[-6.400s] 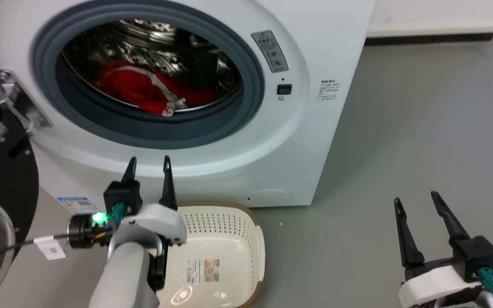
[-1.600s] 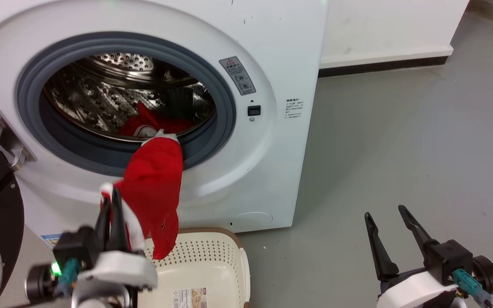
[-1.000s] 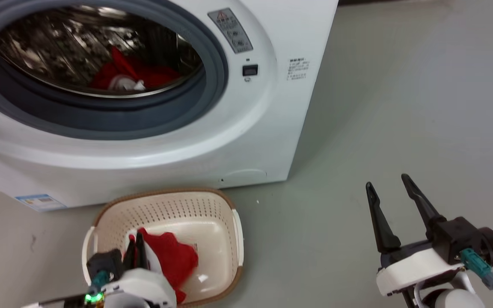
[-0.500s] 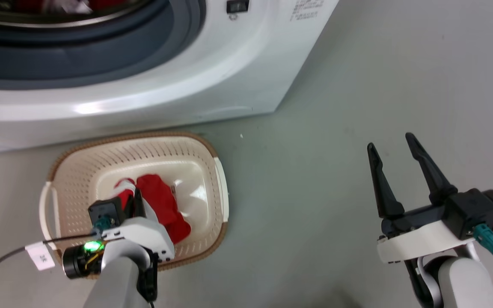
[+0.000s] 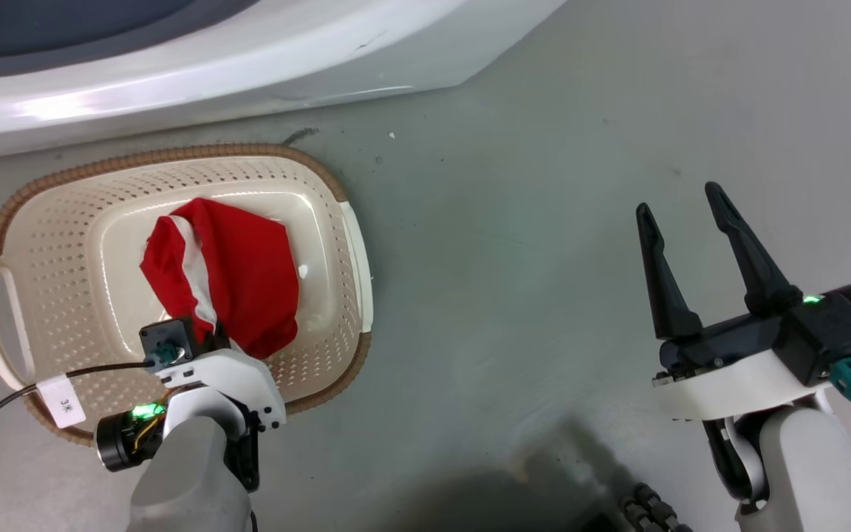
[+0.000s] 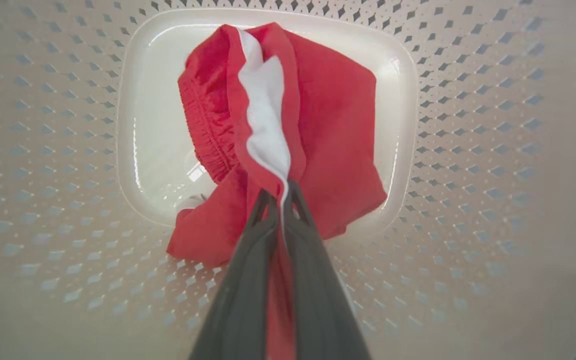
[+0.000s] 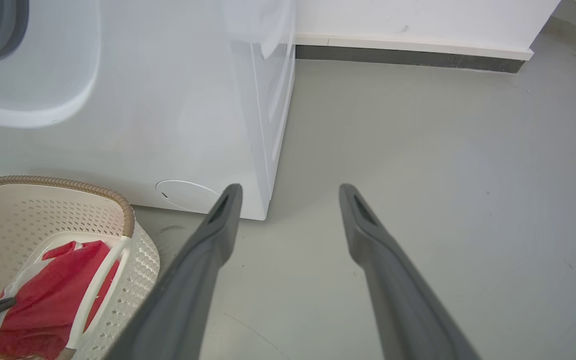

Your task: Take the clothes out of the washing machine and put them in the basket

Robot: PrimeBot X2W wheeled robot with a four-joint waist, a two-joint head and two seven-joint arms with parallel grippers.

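**Your left gripper (image 6: 281,193) holds a red garment (image 5: 237,273) inside the basket (image 5: 49,244).**

At the bottom centre of the left wrist view, your two dark fingers are pinched together on a fold of the red fabric and its white stripe, and cloth runs down between them. The rest of the garment bunches over the basket's smooth bottom in the middle of that frame; you cannot tell whether it rests there. In the head view the basket sits at the left on the grey floor (image 5: 544,222), just below the white front of the washing machine (image 5: 174,66), which runs along the top edge. Your right gripper (image 5: 678,201) stands at the right of that view, its fingers spread wide with nothing between them, well apart from the basket.
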